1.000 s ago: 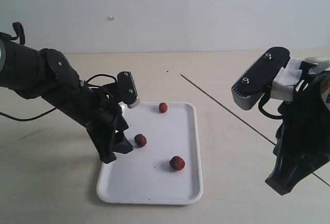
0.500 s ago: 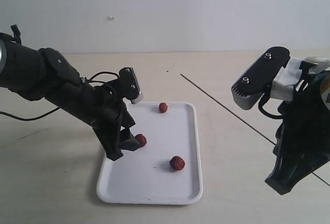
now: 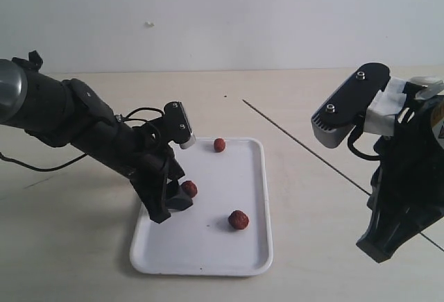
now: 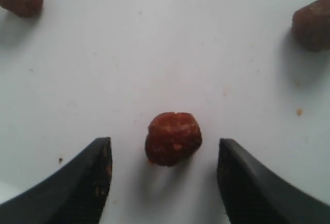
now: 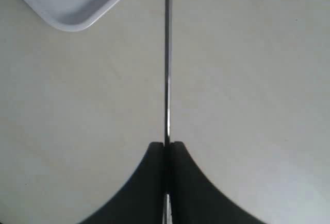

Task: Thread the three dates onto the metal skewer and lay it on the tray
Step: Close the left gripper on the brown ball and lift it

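Left gripper stands with its two black fingers wide apart and holds nothing. It points steeply down onto the tray, at the side of the tray nearer to its own arm. Right gripper is closed tight on the metal skewer, so that its two fingers meet with only the thin rod between them. This gripper is well apart from the tray, over the bare table. From it the skewer runs out straight in front of the fingers, over the table, and passes beside one rounded corner of the tray without touching it. A short piece of the rod also sticks out behind the grip. The tray lies flat on the table between the two grippers, much nearer to the left one. All three dates lie loose on the white floor of the tray, none of them on the skewer. The middle date lies between the tips of the left gripper's open fingers, about in the centre of the gap. White tray shows on each side of it, so neither finger touches it. The second date, close to the tray's rim, and the third date lie beyond the fingertips, one off to each side, both well apart from the left gripper.
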Robot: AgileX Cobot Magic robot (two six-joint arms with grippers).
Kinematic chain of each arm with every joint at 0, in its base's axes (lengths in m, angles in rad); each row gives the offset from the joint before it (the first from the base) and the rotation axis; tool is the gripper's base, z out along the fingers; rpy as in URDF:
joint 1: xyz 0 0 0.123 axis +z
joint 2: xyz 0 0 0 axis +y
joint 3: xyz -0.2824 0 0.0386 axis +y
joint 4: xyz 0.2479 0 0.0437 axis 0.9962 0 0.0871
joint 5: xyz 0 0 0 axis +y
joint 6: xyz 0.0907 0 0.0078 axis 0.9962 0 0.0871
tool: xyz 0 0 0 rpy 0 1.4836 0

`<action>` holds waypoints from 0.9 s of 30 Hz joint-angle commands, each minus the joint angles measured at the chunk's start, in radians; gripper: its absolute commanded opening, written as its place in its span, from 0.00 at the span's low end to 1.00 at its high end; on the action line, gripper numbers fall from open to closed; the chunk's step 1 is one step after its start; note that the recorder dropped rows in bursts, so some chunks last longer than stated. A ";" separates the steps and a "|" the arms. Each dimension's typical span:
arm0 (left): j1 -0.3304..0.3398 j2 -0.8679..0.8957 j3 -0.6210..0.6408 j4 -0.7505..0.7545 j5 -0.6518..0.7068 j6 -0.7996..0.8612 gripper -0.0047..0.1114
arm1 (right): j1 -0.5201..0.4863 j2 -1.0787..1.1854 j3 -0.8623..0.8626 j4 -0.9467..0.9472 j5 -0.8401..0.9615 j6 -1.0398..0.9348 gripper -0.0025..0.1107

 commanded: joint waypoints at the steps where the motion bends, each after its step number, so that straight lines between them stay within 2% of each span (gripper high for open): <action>1: -0.005 0.004 -0.014 -0.037 -0.008 0.021 0.55 | -0.003 0.003 0.005 -0.007 -0.006 -0.002 0.02; 24: -0.005 0.052 -0.022 -0.090 -0.023 0.082 0.55 | -0.003 0.003 0.005 -0.007 -0.006 -0.002 0.02; 27: -0.005 0.052 -0.022 -0.090 -0.027 0.085 0.48 | -0.003 0.003 0.005 -0.007 -0.006 -0.002 0.02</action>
